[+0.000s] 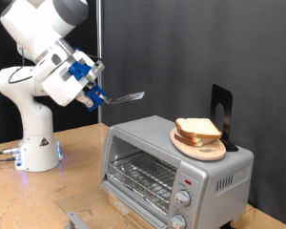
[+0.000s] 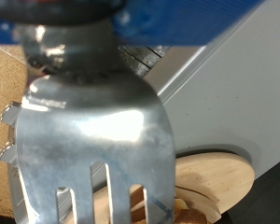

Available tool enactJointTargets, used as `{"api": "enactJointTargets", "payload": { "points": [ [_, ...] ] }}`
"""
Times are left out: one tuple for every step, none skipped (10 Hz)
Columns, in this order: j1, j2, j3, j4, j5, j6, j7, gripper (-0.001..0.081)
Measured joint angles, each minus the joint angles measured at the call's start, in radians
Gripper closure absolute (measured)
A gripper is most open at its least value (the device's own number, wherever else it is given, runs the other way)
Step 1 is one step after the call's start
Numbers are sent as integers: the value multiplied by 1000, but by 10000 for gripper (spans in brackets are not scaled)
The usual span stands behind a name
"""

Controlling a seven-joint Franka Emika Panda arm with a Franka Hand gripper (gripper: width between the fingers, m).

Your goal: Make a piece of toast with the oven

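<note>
My gripper (image 1: 93, 93) hangs in the air above and to the exterior view's left of the oven (image 1: 219, 176), shut on the handle of a slotted metal spatula (image 1: 129, 96) that points toward the oven's top. In the wrist view the spatula (image 2: 84, 131) fills the frame, held between blue fingers (image 2: 177, 23), its blade over the round wooden plate (image 2: 219, 182). The oven is silver-grey with a wire rack (image 1: 143, 172), two knobs (image 1: 186, 198) and a red light (image 1: 187, 180). A stacked pair of bread slices (image 1: 197, 128) lies on the wooden plate (image 1: 186, 145) on the oven's top. No single slice of toast shows.
A black stand (image 1: 222, 113) rises behind the plate on the oven top. A grey flat panel (image 1: 81, 216), which may be the oven door folded down, lies in front of the oven. The robot base (image 1: 36, 148) stands at the exterior view's left on the wooden table (image 1: 29, 196).
</note>
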Motion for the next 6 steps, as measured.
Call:
{"api": "enactJointTargets", "payload": {
  "points": [
    [1,-1,1,-4,10,9,0,415],
    [-4,0,14,-5,-45,10,30,415],
    [-11,2,44,0,-134,9,103,415],
    [-18,10,79,10,-206,9,181,415],
    [-22,24,107,24,-257,10,241,415],
    [-24,44,124,39,-288,10,273,415]
  ]
}}
